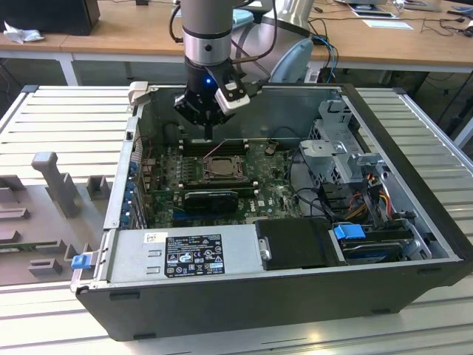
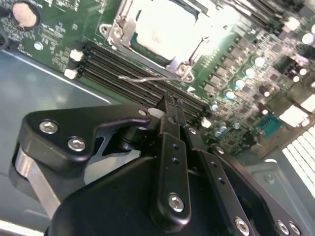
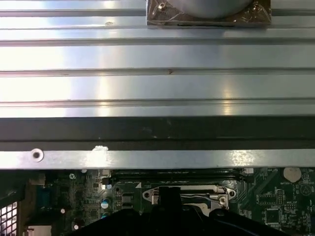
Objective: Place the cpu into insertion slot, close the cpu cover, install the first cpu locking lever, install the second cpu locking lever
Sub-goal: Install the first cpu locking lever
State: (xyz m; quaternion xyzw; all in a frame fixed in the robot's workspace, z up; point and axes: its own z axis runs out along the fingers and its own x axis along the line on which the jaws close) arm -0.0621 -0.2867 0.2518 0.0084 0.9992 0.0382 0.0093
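The cpu (image 2: pixel 162 27) lay in the insertion slot (image 1: pixel 202 168) on the green motherboard (image 1: pixel 273 196), its pale top showing through the cut-out of the cpu cover (image 2: pixel 147 51). The cover's metal frame seemed to lie flat over the chip. A thin wire lever (image 2: pixel 147 77) slanted up from the corner of the socket, out over the long black memory slots (image 2: pixel 113 64).

The hand (image 2: pixel 172 104) hung over those memory slots, just beside the socket, pointing down at the board. Its fingers were clenched together at the tips with nothing between them. The tips did not touch the board.

The motherboard sat inside an open computer case (image 1: pixel 414 222), which lay on its side on a ribbed metal counter (image 1: pixel 66 118).
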